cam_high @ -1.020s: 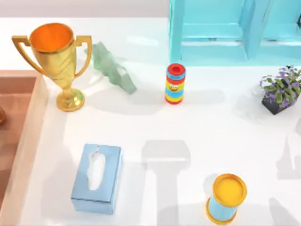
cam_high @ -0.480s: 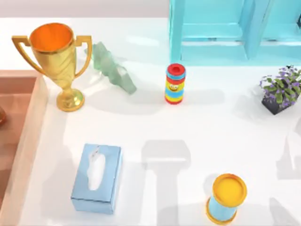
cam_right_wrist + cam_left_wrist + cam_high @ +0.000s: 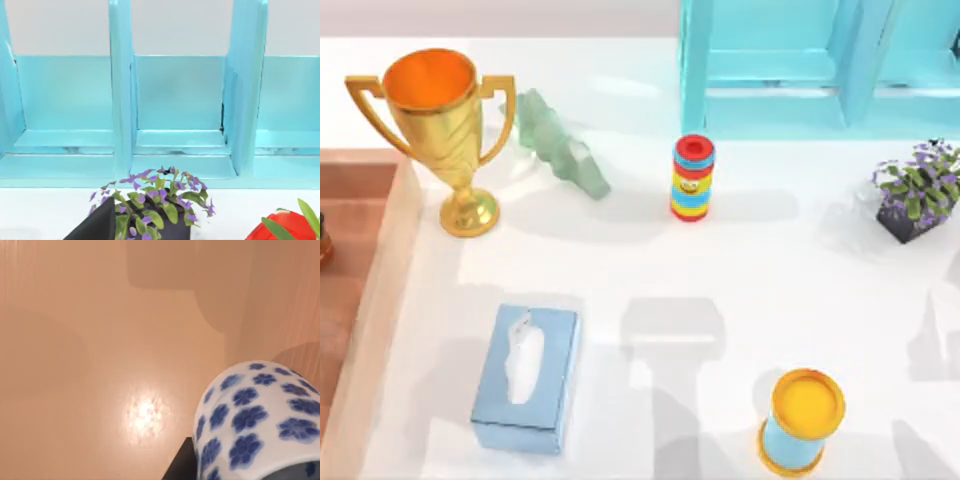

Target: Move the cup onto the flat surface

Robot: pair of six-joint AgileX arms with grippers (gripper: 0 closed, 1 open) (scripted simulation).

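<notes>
The light-blue cup (image 3: 802, 422) with its yellow-orange rim stands upright near the white bench's (image 3: 770, 290) front edge, right of the tissue box (image 3: 526, 378); whether either claw is released or clenched cannot be told

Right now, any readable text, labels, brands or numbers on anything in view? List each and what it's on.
None: no words, numbers or brand marks can be read.
Ring stack: a small smiley-like face mark, no letters.
White cup in the left wrist view: blue flower pattern, no text.
Tissue box, trophy: blank.
</notes>
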